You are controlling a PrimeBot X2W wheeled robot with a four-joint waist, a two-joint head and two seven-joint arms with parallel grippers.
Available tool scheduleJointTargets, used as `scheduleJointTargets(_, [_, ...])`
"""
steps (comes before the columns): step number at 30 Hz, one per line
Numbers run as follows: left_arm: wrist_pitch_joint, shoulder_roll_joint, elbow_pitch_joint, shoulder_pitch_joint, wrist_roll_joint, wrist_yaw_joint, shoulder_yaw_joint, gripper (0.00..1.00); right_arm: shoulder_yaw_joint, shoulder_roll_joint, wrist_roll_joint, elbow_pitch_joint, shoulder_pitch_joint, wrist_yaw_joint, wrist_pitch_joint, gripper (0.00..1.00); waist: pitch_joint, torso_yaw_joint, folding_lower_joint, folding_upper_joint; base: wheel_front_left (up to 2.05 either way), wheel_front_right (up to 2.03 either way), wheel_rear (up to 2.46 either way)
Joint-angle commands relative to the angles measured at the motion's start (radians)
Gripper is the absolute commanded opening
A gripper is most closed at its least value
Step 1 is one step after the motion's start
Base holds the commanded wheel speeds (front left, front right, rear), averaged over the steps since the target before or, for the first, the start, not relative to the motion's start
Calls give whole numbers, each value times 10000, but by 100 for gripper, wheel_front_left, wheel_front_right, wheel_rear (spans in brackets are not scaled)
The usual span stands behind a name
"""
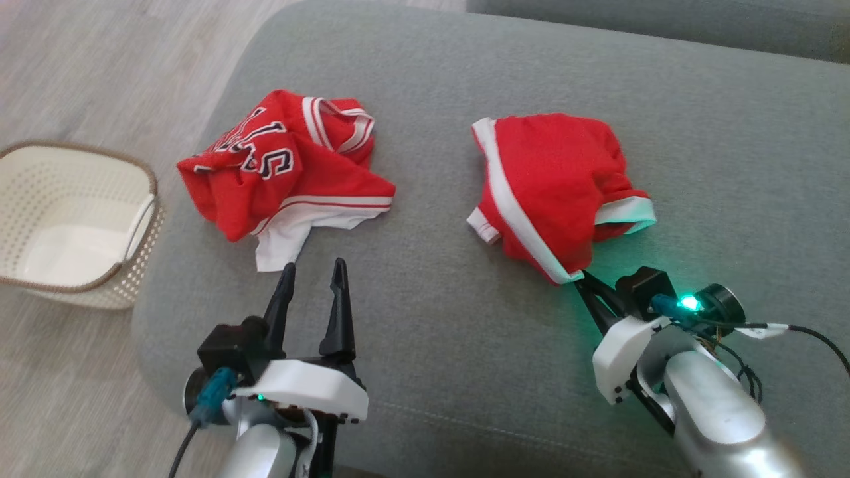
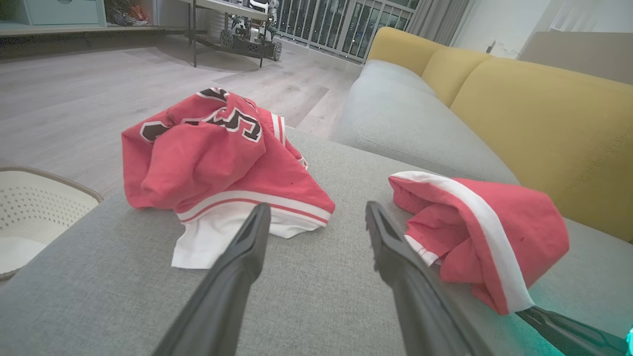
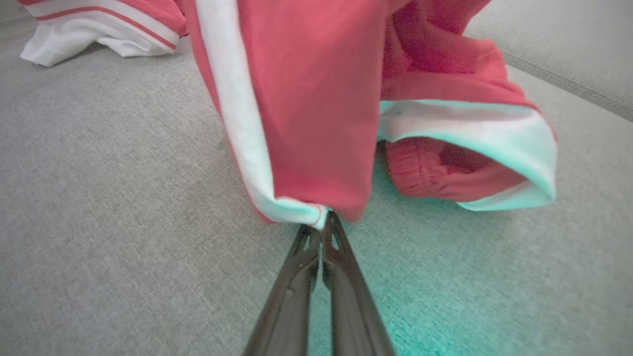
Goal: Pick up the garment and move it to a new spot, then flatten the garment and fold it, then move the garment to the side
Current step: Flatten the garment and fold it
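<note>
Step 1, the pick-up, by my read. R gripper (image 1: 586,284) is pinched tight on the near corner of the red shorts (image 1: 551,186), right at the white-trimmed hem; in the right wrist view the fingers meet w/ cloth between them. Rest of the shorts lies crumpled on the grey sofa seat (image 1: 425,345), right-hand part, not lifted yet.

L gripper (image 1: 314,267) is spread wide, holding nothing, hovering just short of the white hem of the red jersey (image 1: 285,166). That one sits bunched on the seat's left part, well apart from the shorts.

Next move prob. calls for a lift & carry to a free patch of seat, w/o the thin pinch slipping off the hem. L arm likely needed after, for flattening.

Container: white perforated basket (image 1: 66,186) on the floor (image 1: 99,66) beside the sofa's left end, nothing in it as far as I can see.
</note>
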Motion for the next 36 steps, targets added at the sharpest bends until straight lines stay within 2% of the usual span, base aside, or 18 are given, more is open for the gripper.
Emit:
scheduleJointTargets(1, [-123, -57, -285, -370, 97, -55, 402, 100, 149, -23, -90, -217, -206, 69, -144, 0, -98, -116, 0, 0, 0, 0, 0])
scheduleJointTargets(10, [-124, -66, -107, -342, 108, -256, 599, 100, -567, -574, -825, -1165, 297, 69, -254, 0, -851, -1081, 0, 0, 0, 0, 0])
scheduleJointTargets(14, [-124, -68, 13, -277, 58, -332, 660, 100, -1255, -845, -1210, -2182, 833, 69, -73, 0, -1214, -1674, 0, 0, 0, 0, 0])
scheduleJointTargets(19, [-124, -68, 237, -206, -9, -397, 693, 100, -1883, -1142, -1696, -3884, 1782, 69, 837, 0, -1453, -2471, 0, 0, 0, 0, 0])
scheduleJointTargets(28, [-124, -69, 961, -704, -76, -497, 361, 100, -3082, -1089, -1918, -6630, 3602, 69, 2822, 0, -1178, -3700, 0, 0, 0, 0, 0])
scheduleJointTargets(32, [-123, -69, 1707, -1123, -148, -618, 76, 100, -3084, -942, -1849, -6931, 4013, 69, 3048, 0, -963, -4098, 0, 0, 0, 0, 0])
scheduleJointTargets(36, [168, -69, 2647, -1578, -127, -996, -355, 100, -2974, -743, -1712, -6876, 4046, 69, 2981, 0, -790, -4391, 0, 0, 0, 0, 0])
